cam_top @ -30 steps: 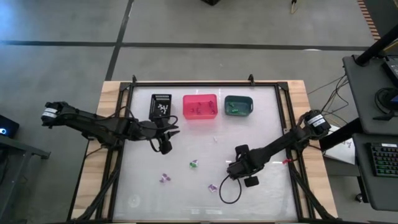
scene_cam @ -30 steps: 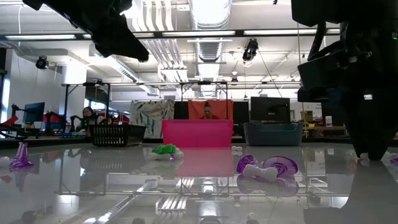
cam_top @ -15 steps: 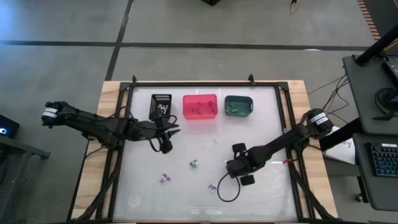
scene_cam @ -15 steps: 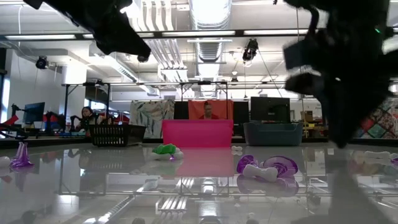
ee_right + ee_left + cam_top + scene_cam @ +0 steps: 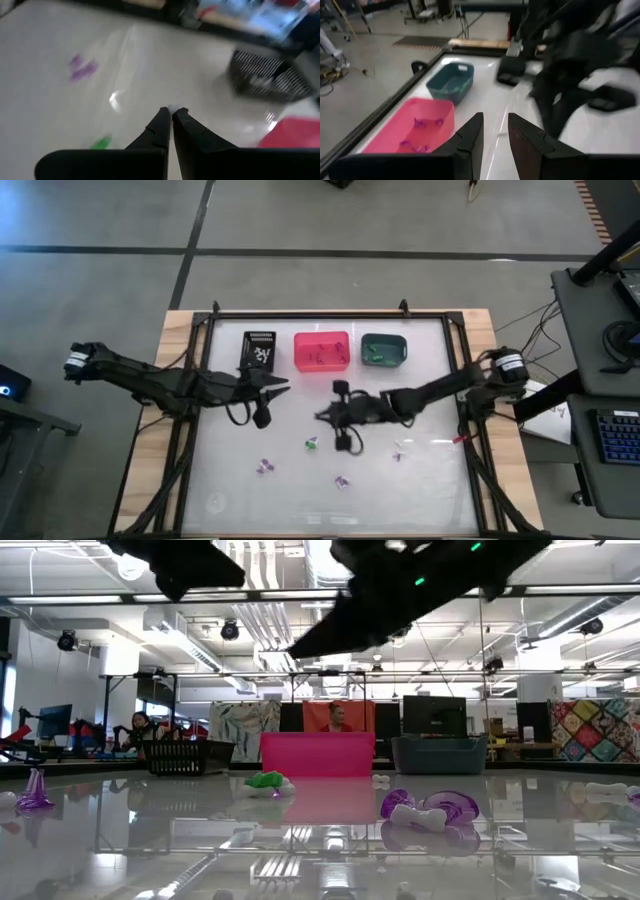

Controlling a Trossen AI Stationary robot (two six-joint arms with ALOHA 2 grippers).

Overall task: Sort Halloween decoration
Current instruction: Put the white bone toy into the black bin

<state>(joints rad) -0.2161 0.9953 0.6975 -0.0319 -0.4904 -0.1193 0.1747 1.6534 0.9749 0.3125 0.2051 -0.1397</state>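
Tiny trinkets lie on the white table: a green one [image 5: 312,443], three purple ones [image 5: 265,466] [image 5: 341,481] and a white one [image 5: 400,450]. My right gripper [image 5: 320,416] hangs mid-table, pointing toward the black bin [image 5: 259,350], and is shut with a white speck [image 5: 172,106] at its tips. My left gripper [image 5: 283,385] hovers in front of the black bin. It is open, with nothing between its fingers [image 5: 470,135]. White pieces lie in the black bin, purple ones in the pink bin [image 5: 321,351], green ones in the teal bin [image 5: 383,349]. My right gripper pinches a tiny white trinket [image 5: 172,106] at the very ends of its two fingers. The fingers point almost level toward the table's left side. The trinket is lifted clear of the table; which part of it is pinched cannot be told.
The three bins stand in a row along the far edge. A black frame [image 5: 300,315] borders the table. In the low view the green trinket [image 5: 266,781] lies in front of the pink bin [image 5: 318,753] and a purple one in front of the teal bin. Bare table lies near the front edge.
My right gripper has risen from the table's near right part and swung toward the left and far side, to the middle. It has tipped from pointing down to almost level. A white trinket shows on the table where it stood.
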